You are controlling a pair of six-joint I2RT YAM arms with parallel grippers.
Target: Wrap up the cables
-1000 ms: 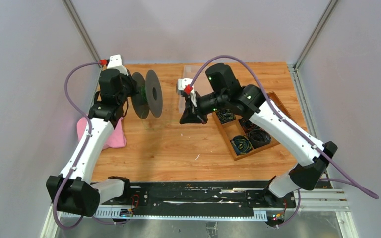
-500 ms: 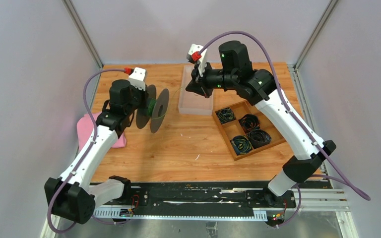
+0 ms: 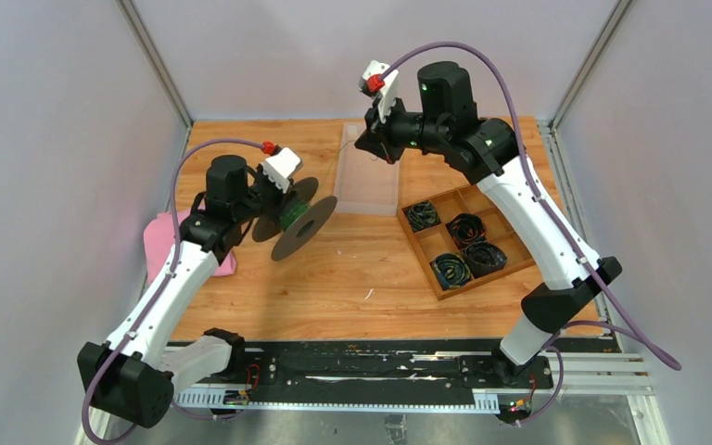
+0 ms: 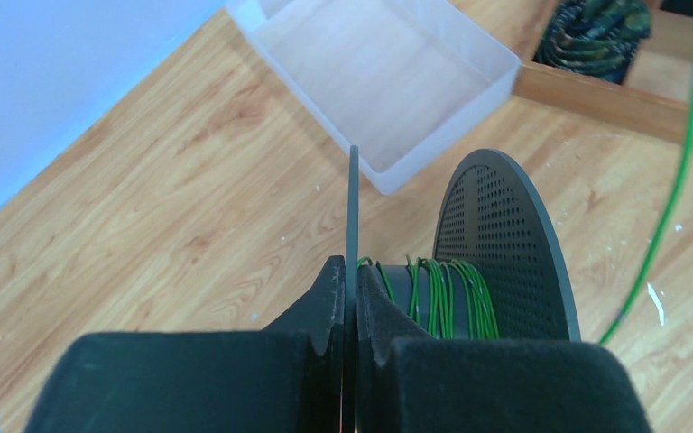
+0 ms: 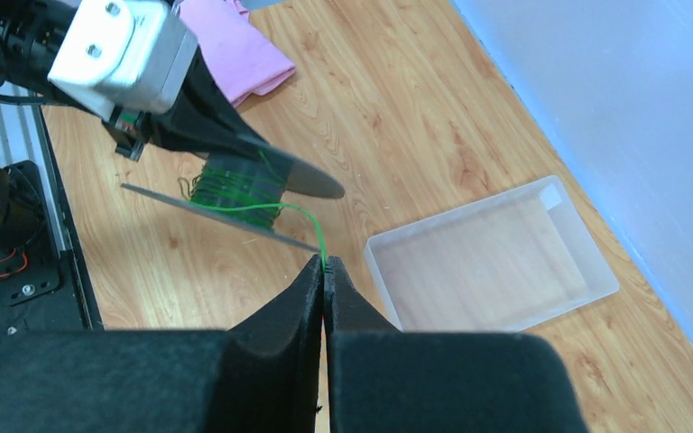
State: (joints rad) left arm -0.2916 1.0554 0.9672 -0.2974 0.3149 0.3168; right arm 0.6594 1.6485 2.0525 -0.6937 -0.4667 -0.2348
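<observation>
The wooden table [image 3: 352, 269] filled the floor of the walled cell. The right arm [image 3: 528, 213] reached high over the far edge, while the left arm [image 3: 176, 278] stretched toward the table's left centre. A wooden divided tray [image 3: 420, 256] sat at an angle on the right, dark coiled bundles [image 3: 468, 227] lying in its compartments. Just beside its far corner lay a clear plastic bin [image 3: 369, 176]. A pink cloth [image 3: 162, 236] lay at the left edge, partly under the left arm.

A black spool [image 3: 297, 215] was held tilted above the table, between the cloth and the bin. The left gripper [image 4: 354, 271] was clamped on the thin edge of the spool's far flange. The right gripper [image 5: 325, 266] was raised over the bin, its jaws pinched together on the green cable [image 5: 262, 209]. That cable was partly wound round the spool's hub, and one strand ran from the hub up to the right fingertips, clear of the table.
</observation>
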